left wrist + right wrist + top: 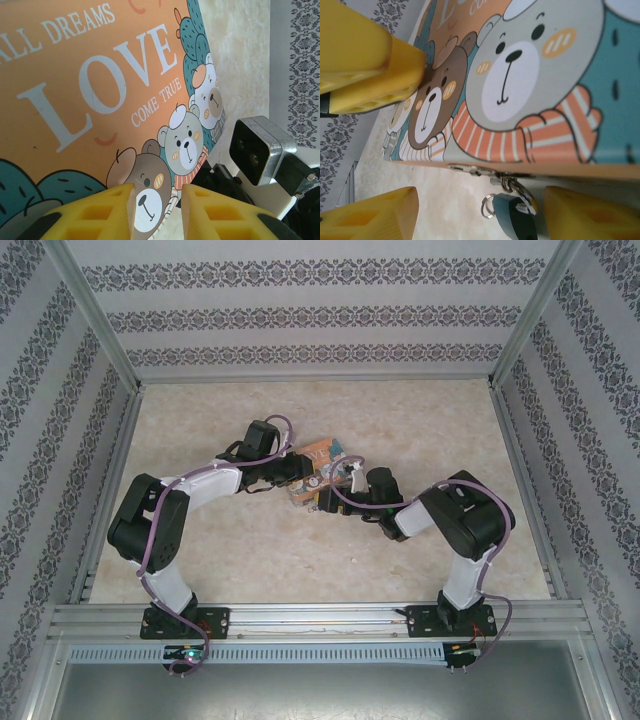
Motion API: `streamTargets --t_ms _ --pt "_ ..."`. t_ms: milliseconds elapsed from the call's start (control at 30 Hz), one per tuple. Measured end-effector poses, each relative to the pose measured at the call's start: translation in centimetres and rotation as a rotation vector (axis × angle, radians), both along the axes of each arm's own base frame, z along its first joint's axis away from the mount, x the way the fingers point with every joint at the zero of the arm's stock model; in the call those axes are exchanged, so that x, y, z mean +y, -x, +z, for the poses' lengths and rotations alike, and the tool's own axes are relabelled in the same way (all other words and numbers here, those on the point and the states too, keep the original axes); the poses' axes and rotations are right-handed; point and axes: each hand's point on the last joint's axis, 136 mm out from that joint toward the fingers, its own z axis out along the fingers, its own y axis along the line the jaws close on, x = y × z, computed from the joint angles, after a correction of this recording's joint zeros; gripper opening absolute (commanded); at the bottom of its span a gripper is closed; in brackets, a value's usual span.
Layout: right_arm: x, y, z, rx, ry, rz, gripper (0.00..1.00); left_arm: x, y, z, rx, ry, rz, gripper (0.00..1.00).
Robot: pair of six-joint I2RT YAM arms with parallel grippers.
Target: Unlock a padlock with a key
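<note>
Teal padlock (517, 225), shackle toward the LOVE tin's (535, 75) latch (492, 174), sits between the open right jaws; left jaws are above the tin's lid, grip unclear.

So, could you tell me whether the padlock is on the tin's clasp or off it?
On: the teal padlock has its shackle looped through the metal clasp on the LOVE tin.

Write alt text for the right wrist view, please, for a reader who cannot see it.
A small teal padlock is hooked on the clasp at the edge of an orange tin printed with cartoon bears. The right claw is open, its yellow fingers on both sides of the padlock, above a pale table.
</note>
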Motion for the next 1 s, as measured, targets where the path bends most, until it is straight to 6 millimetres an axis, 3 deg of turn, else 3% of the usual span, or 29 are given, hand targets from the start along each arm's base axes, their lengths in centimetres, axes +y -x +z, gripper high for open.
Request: streamTargets --t_ms 500,1000 --pt "0.28 -0.03 -0.05 0.004 -0.030 0.006 0.48 -0.02 -0.06 0.01 -0.007 0.004 0.000 0.29" --pt "-0.29 0.22 -0.60 0.021 -0.023 -0.005 0.24 -0.08 -0.08 0.05 -0.013 0.010 -0.002 0.29"
